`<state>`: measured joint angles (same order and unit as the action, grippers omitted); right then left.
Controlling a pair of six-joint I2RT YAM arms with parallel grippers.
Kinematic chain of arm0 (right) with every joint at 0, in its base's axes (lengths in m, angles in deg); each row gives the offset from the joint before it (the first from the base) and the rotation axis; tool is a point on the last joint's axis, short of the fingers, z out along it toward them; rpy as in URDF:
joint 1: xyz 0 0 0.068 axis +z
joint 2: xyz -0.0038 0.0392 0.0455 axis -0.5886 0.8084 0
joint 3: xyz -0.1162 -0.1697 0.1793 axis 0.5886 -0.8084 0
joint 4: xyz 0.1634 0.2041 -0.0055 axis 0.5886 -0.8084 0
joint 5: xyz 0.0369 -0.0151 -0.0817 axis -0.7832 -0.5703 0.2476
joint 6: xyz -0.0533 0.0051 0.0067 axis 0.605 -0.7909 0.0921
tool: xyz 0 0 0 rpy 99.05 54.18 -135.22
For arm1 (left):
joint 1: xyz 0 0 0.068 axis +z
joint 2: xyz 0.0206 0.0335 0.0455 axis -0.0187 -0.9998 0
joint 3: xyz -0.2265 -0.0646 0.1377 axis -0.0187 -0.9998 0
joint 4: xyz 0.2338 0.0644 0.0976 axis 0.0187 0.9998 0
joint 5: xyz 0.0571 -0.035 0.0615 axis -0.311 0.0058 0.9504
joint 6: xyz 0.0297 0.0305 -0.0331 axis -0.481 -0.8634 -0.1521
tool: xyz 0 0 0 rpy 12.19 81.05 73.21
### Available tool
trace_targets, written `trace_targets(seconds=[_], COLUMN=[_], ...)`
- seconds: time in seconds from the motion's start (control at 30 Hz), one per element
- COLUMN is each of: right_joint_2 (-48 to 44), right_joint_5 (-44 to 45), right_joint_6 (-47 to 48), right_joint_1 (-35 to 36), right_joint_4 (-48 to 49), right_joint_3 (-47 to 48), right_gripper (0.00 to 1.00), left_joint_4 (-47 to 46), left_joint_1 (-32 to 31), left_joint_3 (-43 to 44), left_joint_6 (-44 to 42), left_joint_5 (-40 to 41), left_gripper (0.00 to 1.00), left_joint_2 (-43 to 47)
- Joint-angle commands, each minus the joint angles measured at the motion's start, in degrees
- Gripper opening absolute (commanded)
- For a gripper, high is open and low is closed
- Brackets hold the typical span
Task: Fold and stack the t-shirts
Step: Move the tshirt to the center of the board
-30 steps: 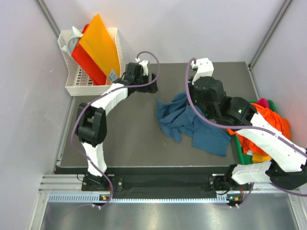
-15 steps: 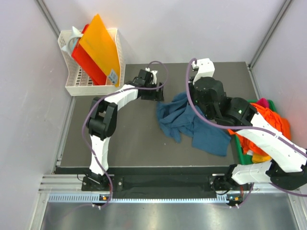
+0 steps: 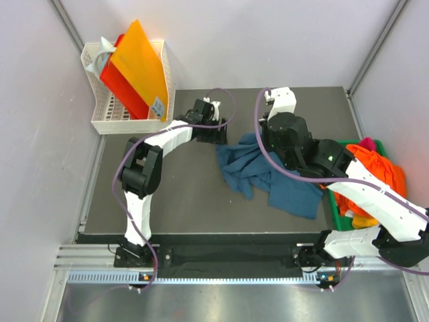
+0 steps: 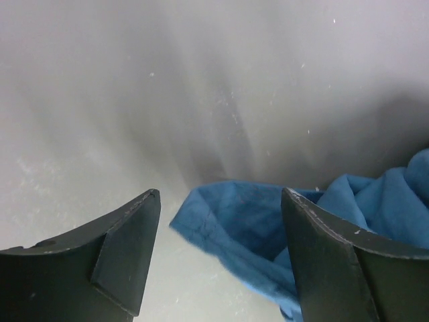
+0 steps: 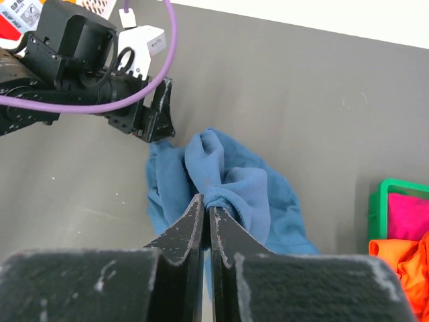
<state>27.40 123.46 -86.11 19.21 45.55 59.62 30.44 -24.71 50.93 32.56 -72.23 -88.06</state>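
The left arm (image 3: 161, 137) stretches toward 2 o'clock, and the left gripper (image 4: 221, 201) has its jaws apart at the 10 o'clock corner of the teal-blue t-shirt (image 3: 285, 188). The right arm (image 3: 375, 201) bends over it, and the right gripper (image 5: 206, 201) is pinched on a raised fold. The shirt lies crumpled right of the centre of the table (image 3: 174, 194), with its long axis from 10 to 4 o'clock.

One t-shirt (image 3: 268, 174) is lying on the table (image 3: 181, 194), right of centre. The left gripper (image 4: 221, 201) is sitting just left of its far corner, and the right gripper (image 5: 206, 201) is sitting over its far part. A tray (image 3: 337, 216) is lying at the right edge, holding piled shirts (image 3: 379, 171). A basket (image 3: 107, 117) is standing beyond the far-left corner.
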Motion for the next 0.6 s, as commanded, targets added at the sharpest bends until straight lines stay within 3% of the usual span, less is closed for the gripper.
trace_targets(seconds=[0.0,0.1,0.23,0.33,0.43,0.47,0.57], right_joint_2=[-1.09,-1.09,-1.18,-1.09,-1.00,-0.91,-0.83], right_joint_5=[-0.15,-0.42,-1.03,-1.12,-1.04,-1.04,-1.12], right_joint_6=[-0.12,-0.12,-0.47,-0.56,-0.65,-0.65,-0.56], right_joint_1=[0.37,0.37,0.37,0.46,0.37,0.37,0.46], right_joint_4=[3.86,4.66,5.36,5.62,5.54,5.62,5.36], right_joint_3=[0.08,-0.36,-1.32,-1.59,-1.33,-1.15,-0.89], right_gripper=[0.00,0.00,0.00,0.00,0.00,0.00,0.00], left_joint_4=[1.35,2.67,2.23,2.58,2.58,2.50,2.41], left_joint_1=[0.29,0.29,0.29,0.29,0.38,0.29,0.29], left_joint_3=[-0.58,-2.07,-4.53,-5.15,-5.33,-5.24,-5.07], left_joint_6=[-2.32,-2.94,-3.38,-3.38,-3.29,-3.29,-3.21], left_joint_5=[0.96,1.05,0.26,-0.09,-0.01,0.17,0.52], left_gripper=[0.78,0.75,0.52,0.44,0.50,0.59,0.73], left_joint_2=[6.38,7.79,9.20,8.94,8.50,8.32,7.80])
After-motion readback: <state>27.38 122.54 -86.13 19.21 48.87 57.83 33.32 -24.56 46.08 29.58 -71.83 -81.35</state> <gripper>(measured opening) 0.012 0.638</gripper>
